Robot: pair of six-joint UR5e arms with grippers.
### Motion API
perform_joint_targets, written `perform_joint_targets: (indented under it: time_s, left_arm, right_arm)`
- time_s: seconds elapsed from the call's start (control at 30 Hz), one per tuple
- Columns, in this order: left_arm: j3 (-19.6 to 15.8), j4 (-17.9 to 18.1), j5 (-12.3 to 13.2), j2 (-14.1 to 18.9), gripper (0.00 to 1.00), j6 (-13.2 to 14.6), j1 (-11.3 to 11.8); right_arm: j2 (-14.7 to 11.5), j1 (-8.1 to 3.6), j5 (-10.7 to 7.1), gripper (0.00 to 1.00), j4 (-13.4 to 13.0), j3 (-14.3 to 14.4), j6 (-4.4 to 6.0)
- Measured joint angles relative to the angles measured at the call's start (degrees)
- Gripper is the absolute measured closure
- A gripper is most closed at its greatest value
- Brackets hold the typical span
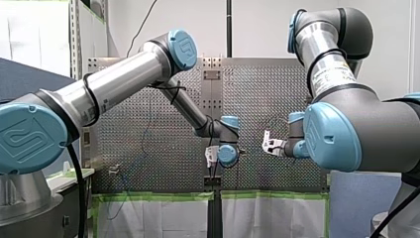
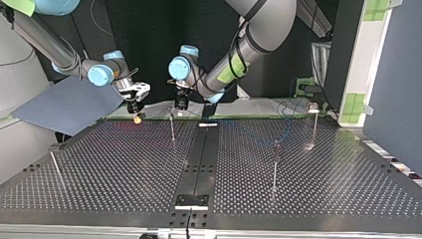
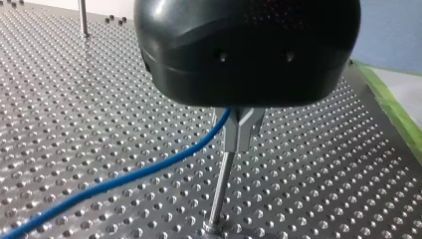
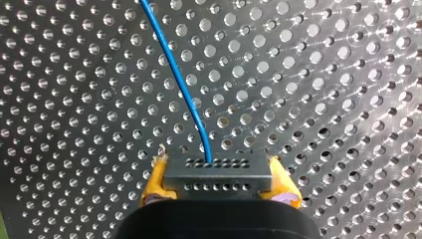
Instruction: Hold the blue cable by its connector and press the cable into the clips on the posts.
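1. Between the yellow pads of my right gripper sits the dark connector, a flat block with rows of small holes. The pads are clamped on its two short ends, so this pincer is closed on the connector.
2. From the connector's middle the blue cable leaves straight ahead of the gripper. Its long axis runs away over the perforated table with a slight bend.
3. In the top view my left gripper hangs just beside my right one, directly above a thin post.
4. In the left wrist view a black housing hides the fingers, so I cannot tell whether that pincer is open or closed.
5. Just under the housing a forked metal piece tops the post, and the cable meets its upper edge on one side. I cannot tell whether it is seated in the fork.
6. I judge that the coming move turns on this: the cable lies at the fork's mouth, my left arm is the nearer one, and my right arm sets the cable's line.
7. A second post and a third post stand well apart, at the top view's right.
8. The blue joint caps carry an emblem. A label on my right arm is too small to read.
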Motion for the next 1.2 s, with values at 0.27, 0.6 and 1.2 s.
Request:
perform_joint_targets:
  time_s: [0.27, 0.6, 1.2]
  left_arm:
    - [0.06, -0.22, 2.36, -0.07, 0.99, -1.70, 1.50]
    - [3.87, -3.01, 6.86, -0.15, 0.99, -4.30, 3.80]
    - [8.12, -6.40, 9.60, -2.91, 0.99, -3.91, 5.76]
  right_arm:
    - [0.02, -0.01, 0.03, 1.00, -1.14, -0.09, 0.87]
    - [0.14, -0.13, 0.31, 1.00, -2.25, -0.90, 1.89]
    - [0.36, -0.58, 0.39, 1.00, -3.77, -1.86, 3.32]
